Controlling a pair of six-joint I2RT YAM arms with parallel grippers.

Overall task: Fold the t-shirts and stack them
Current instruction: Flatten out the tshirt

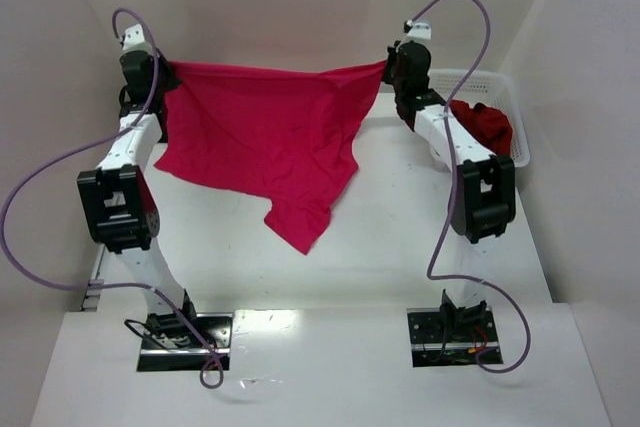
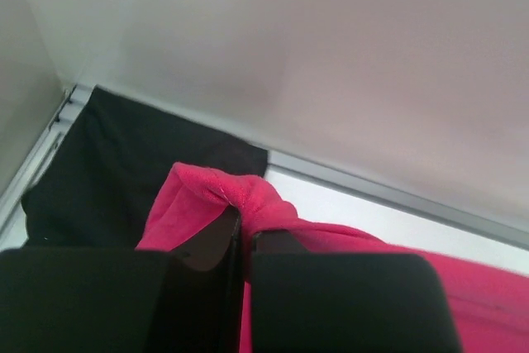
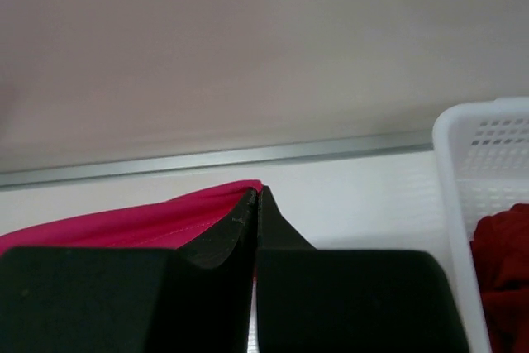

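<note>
Across the upper middle of the frame, the crimson-pink t-shirt (image 1: 265, 147) hangs spread between the left claw (image 1: 160, 82) and right claw (image 1: 392, 67). Each is clamped on a top corner, and the shirt's lower point droops toward the desk (image 1: 400, 237). It looks light and limp and will likely sag, so corners or hems are the best places to grip.

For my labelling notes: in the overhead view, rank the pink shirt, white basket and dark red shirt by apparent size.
1. Pink shirt, held up and spread wide, by far the largest.
2. White basket.
3. Dark red shirt, bunched inside the basket, only partly visible.
</note>
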